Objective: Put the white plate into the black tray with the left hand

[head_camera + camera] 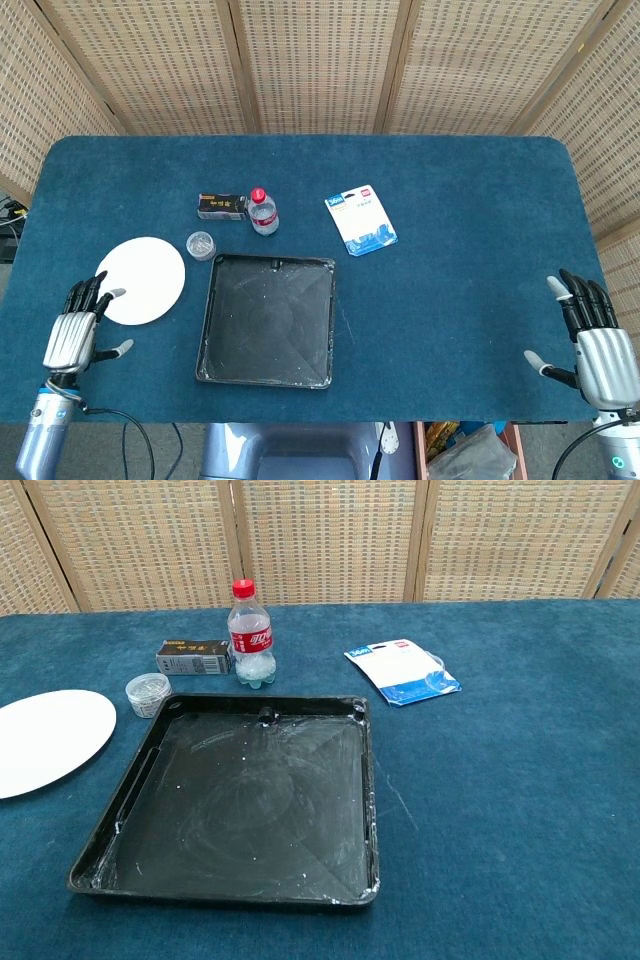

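Because the white plate lies flat on the blue tabletop with no raised rim to hook, my left hand, released and holding nothing with its fingers spread, has the hard part ahead of it. That hand sits at about 7 o'clock from the plate, its fingertips just at the plate's near edge in the head view; I cannot tell whether they touch it, and the chest view does not show the hand at all. The black tray stands just beside the plate at its 3 o'clock, apart from it, and it is empty. My worry is that fingers pushed in low will shove the plate along the cloth instead of getting under it, and a slide toward 3 o'clock would knock it against the tray wall or tip the small clear jar near the plate's 1 o'clock. A shallow hold on one edge could also let the plate tilt and drop as it crosses the tray's rim, catching on the wall. The bottle and the dark box beyond the tray look safely out of the path. My right hand is idle and released at the far right, well apart.
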Robot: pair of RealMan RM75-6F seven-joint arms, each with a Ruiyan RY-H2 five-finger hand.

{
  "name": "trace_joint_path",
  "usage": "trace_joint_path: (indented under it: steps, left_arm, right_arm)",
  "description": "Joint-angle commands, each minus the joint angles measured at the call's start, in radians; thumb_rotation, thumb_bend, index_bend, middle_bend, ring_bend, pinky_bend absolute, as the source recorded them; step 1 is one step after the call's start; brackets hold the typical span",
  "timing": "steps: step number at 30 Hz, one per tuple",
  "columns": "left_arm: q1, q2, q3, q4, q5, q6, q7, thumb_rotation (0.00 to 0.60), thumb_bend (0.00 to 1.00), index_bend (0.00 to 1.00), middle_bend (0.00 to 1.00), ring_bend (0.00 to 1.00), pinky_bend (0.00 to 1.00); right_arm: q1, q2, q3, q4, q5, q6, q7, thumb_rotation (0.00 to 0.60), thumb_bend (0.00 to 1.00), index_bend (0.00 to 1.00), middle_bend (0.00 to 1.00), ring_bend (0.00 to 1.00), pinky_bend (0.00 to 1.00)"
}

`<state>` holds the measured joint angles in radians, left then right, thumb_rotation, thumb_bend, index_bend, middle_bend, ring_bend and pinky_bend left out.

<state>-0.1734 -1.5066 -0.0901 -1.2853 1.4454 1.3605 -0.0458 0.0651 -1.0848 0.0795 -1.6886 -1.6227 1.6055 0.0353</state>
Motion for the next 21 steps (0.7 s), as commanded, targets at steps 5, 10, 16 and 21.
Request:
trace_joint_path:
  steps: [5, 10, 16, 21]
  left_arm:
    - [-0.027, -0.082, -0.007, 0.108, -0.028, -0.032, -0.013, 0.6, 0.2, 0.32, 0.0, 0.0, 0.0]
    - [-0.034, -0.124, -0.008, 0.167, -0.046, -0.055, -0.02, 0.6, 0.21, 0.33, 0.0, 0.0, 0.0]
    - [-0.05, -0.183, -0.016, 0.273, -0.07, -0.093, -0.051, 0.6, 0.22, 0.33, 0.0, 0.0, 0.0]
    - [-0.062, -0.212, -0.032, 0.33, -0.093, -0.116, -0.066, 0.6, 0.23, 0.33, 0.0, 0.0, 0.0]
  right_arm:
    - [0.0, 0.005, 0.001, -0.002, 0.003, -0.001, 0.01, 0.6, 0.0, 0.0, 0.0, 0.0, 0.0]
    - [0.0, 0.008, 0.002, -0.002, 0.009, -0.003, 0.017, 0.6, 0.0, 0.0, 0.0, 0.0, 0.0]
    - [0.002, 0.01, 0.002, -0.003, 0.01, -0.007, 0.019, 0.6, 0.0, 0.0, 0.0, 0.0, 0.0]
    - [0.005, 0.01, 0.004, -0.001, 0.018, -0.015, 0.024, 0.6, 0.0, 0.0, 0.0, 0.0, 0.0]
